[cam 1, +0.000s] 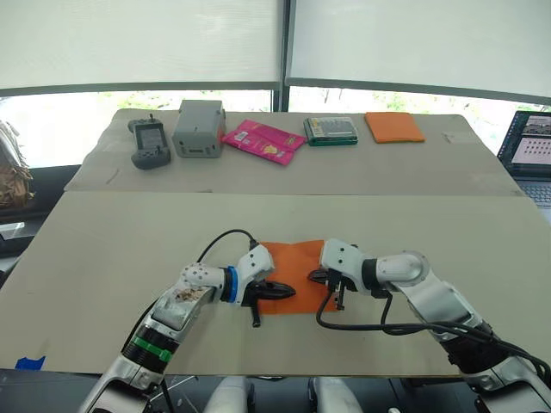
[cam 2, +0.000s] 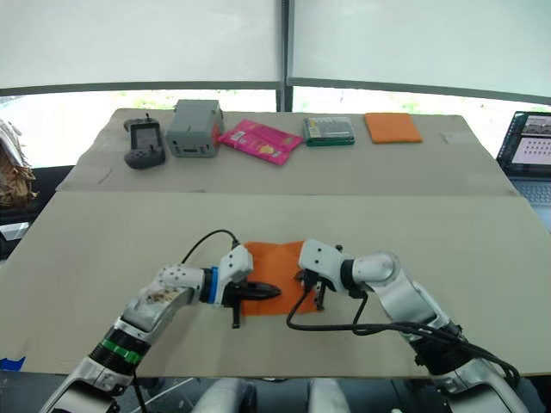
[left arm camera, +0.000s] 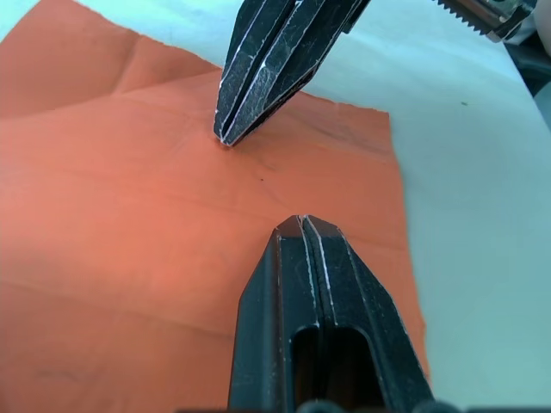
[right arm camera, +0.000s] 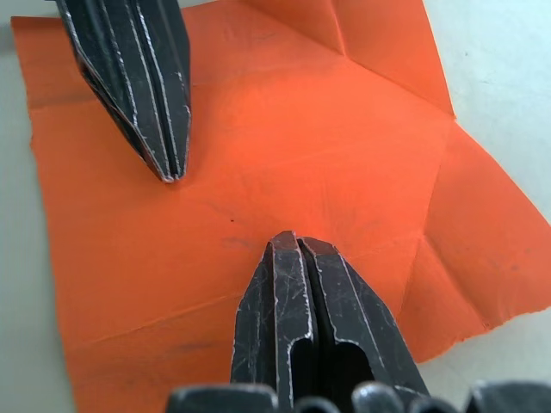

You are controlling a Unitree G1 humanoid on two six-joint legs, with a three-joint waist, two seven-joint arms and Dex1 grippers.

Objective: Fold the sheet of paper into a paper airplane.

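Nearest us, the left claw (cam 1: 277, 290), fingers pressed together, meets the paper (cam 1: 294, 259) from the left; the right claw (cam 1: 320, 277), also pressed together, faces it from the right. We see the orange sheet lying flat on the near part of the beige table (cam 1: 112, 241). Along the far edge, left to right: a controller (cam 1: 148, 142), grey box (cam 1: 199, 127), pink packet (cam 1: 263, 140), green tin (cam 1: 331, 131), orange pad (cam 1: 393, 126), and a laptop (cam 1: 529, 148). Blinds cover the windows behind. Our wrist views add faint creases and creased, opened-out corners (right arm camera: 383, 43).
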